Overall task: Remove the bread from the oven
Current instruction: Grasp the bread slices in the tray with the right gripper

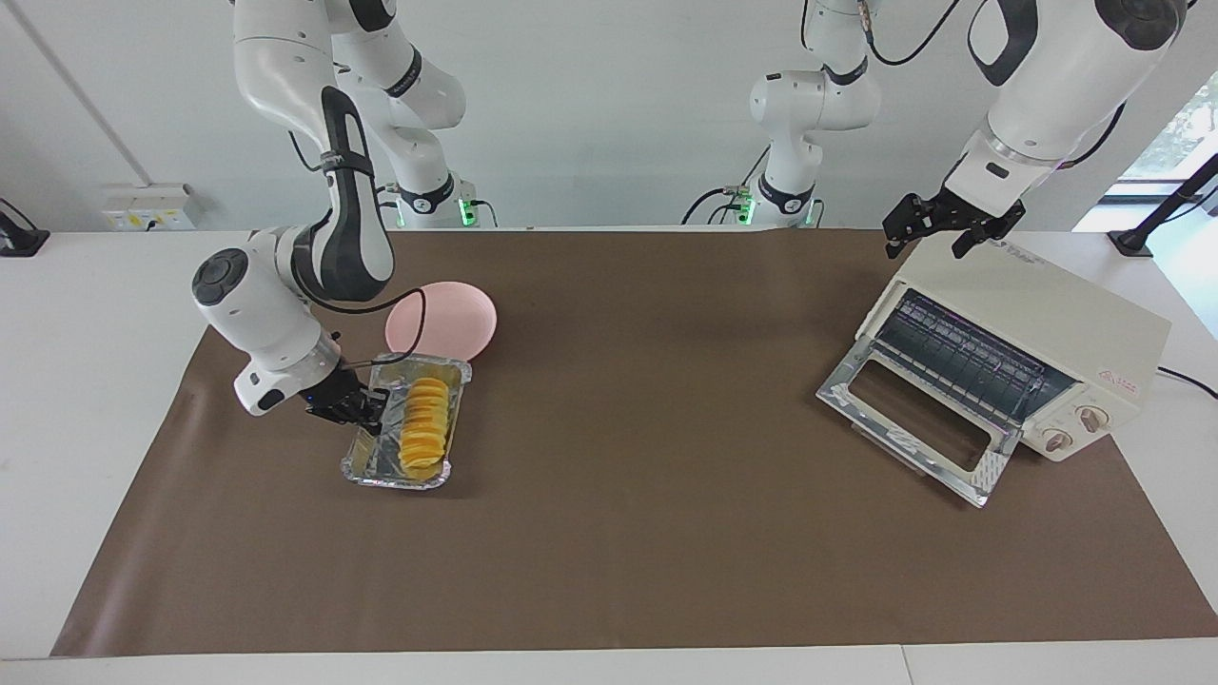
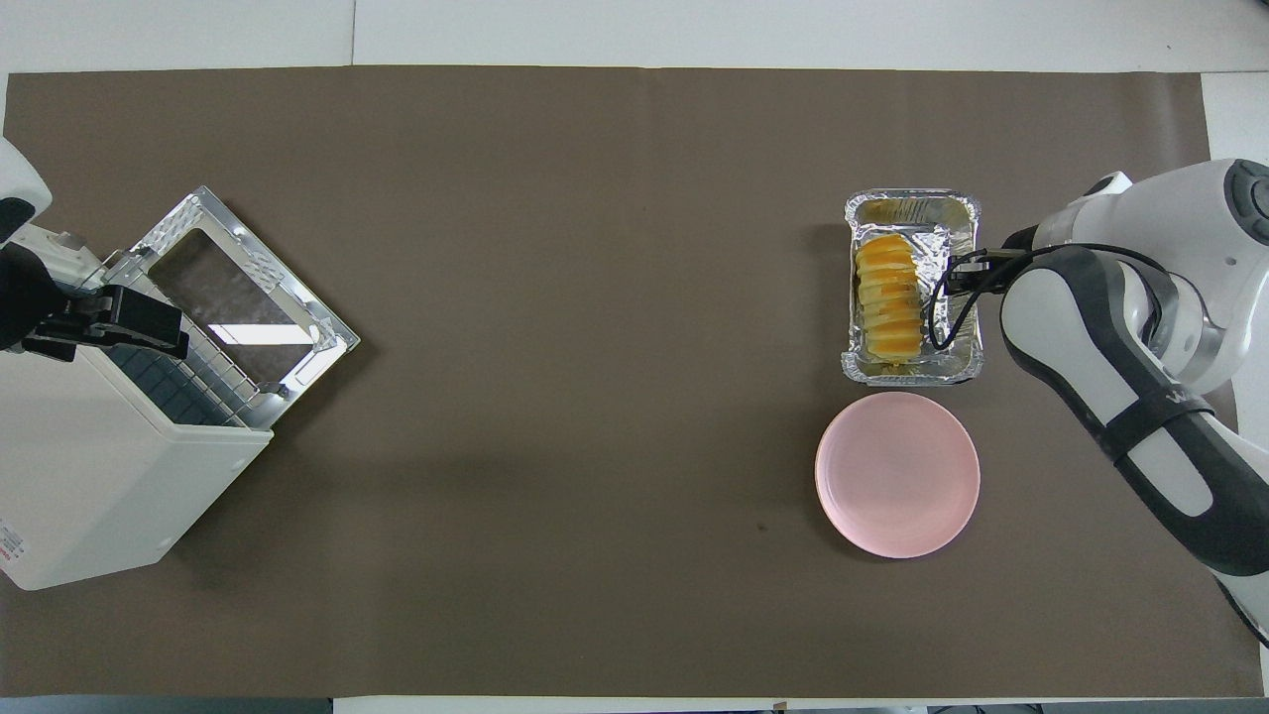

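While one bread (image 1: 424,425) (image 2: 888,297) lies trayed, one oven (image 1: 1009,342) (image 2: 119,426) open

Golden-yellow ridged bread (image 1: 424,426) in a crinkled silver foil tray (image 1: 366,463), pink plate (image 1: 455,323), cream-white oven (image 1: 1051,319).

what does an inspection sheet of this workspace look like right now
surface: brown mat over a white table.
job's things: bread lies in the foil tray, out of the oven; oven door is dropped open, rack bare.
clutter: pink plate, empty, beside the tray, nearer to the robots.
grippers: right claw low at the tray's rim; left claw over the oven's top.
cables: black cable looping along the right arm's wrist; oven cord at the left arm's end.
surroundings: wall socket, window.
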Controlling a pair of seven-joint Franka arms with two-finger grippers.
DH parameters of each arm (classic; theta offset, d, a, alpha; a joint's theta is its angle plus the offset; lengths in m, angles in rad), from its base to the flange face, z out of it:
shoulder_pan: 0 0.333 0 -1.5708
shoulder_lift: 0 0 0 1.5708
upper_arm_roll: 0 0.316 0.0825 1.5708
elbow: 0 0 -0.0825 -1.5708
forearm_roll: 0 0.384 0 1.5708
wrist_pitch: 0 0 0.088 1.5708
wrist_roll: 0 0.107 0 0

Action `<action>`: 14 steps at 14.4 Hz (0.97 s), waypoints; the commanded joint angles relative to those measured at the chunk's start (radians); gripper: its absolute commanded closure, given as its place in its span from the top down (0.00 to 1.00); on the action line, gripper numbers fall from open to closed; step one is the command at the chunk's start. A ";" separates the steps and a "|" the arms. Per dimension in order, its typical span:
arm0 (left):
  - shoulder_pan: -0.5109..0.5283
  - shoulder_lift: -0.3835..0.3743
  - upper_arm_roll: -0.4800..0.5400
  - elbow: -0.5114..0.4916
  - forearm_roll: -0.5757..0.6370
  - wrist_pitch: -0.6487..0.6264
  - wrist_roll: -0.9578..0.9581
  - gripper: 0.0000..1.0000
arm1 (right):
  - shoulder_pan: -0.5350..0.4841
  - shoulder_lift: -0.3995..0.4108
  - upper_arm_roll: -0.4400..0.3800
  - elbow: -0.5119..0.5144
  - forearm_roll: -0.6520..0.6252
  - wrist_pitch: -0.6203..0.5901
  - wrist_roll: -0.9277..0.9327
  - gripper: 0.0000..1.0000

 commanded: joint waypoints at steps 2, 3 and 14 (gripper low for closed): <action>0.011 -0.016 -0.007 -0.012 -0.013 0.010 -0.009 1.00 | -0.011 -0.010 0.017 -0.047 0.037 0.027 -0.040 0.00; 0.011 -0.016 -0.007 -0.012 -0.013 0.010 -0.009 1.00 | -0.010 -0.011 0.017 -0.053 0.051 0.035 -0.040 0.00; 0.011 -0.016 -0.007 -0.012 -0.011 0.010 -0.009 1.00 | 0.004 -0.018 0.012 0.004 0.028 0.020 -0.106 1.00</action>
